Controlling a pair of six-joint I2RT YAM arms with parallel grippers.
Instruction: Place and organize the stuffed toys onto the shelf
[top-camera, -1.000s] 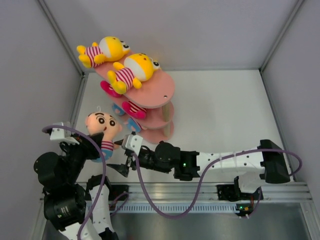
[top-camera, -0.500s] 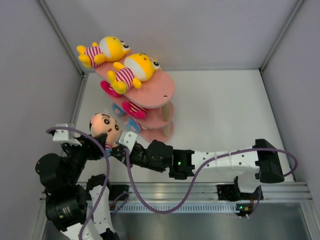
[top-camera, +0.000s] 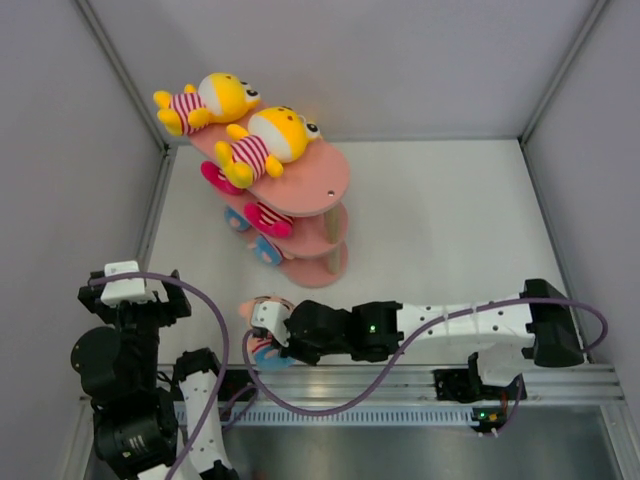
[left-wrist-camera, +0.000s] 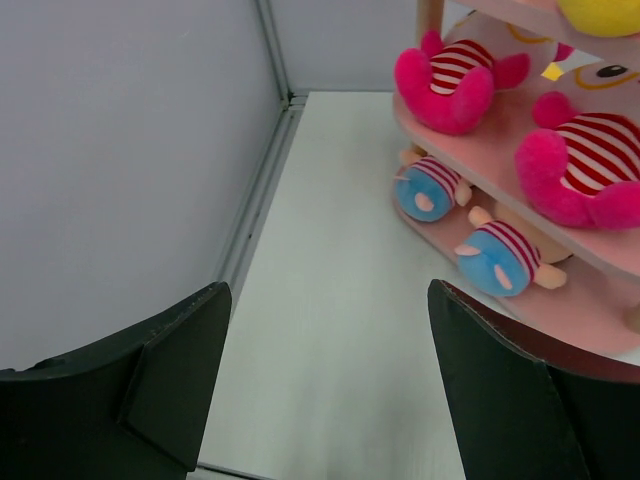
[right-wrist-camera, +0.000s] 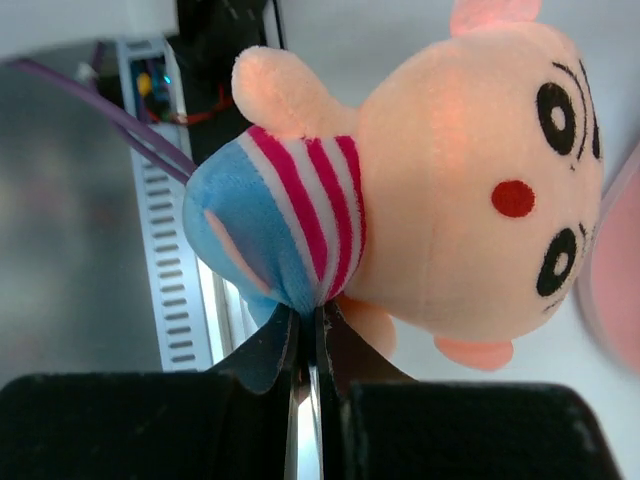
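The pink three-tier shelf (top-camera: 318, 178) stands at the far left. Two yellow stuffed toys (top-camera: 262, 140) lie on its top board. Pink ones (left-wrist-camera: 455, 85) lie on the middle board and blue-shirted ones (left-wrist-camera: 503, 258) on the bottom board (left-wrist-camera: 445, 233). My right gripper (right-wrist-camera: 310, 322) is shut on the blue striped shirt of a beige-headed toy (right-wrist-camera: 470, 190). It holds this toy (top-camera: 260, 333) low near the front rail. My left gripper (left-wrist-camera: 330, 385) is open and holds nothing. In the top view that gripper (top-camera: 133, 298) is at the near left, away from the toy.
A grey wall (left-wrist-camera: 120, 170) and its floor rail run close along the left of my left gripper. The metal front rail (top-camera: 400, 385) with the arm bases lies just in front of the held toy. White table (top-camera: 450, 220) stretches to the right of the shelf.
The left gripper let go of the beige-headed toy, opened wide and drew back. The right gripper shut on the toy's shirt and carried it down toward the front rail.
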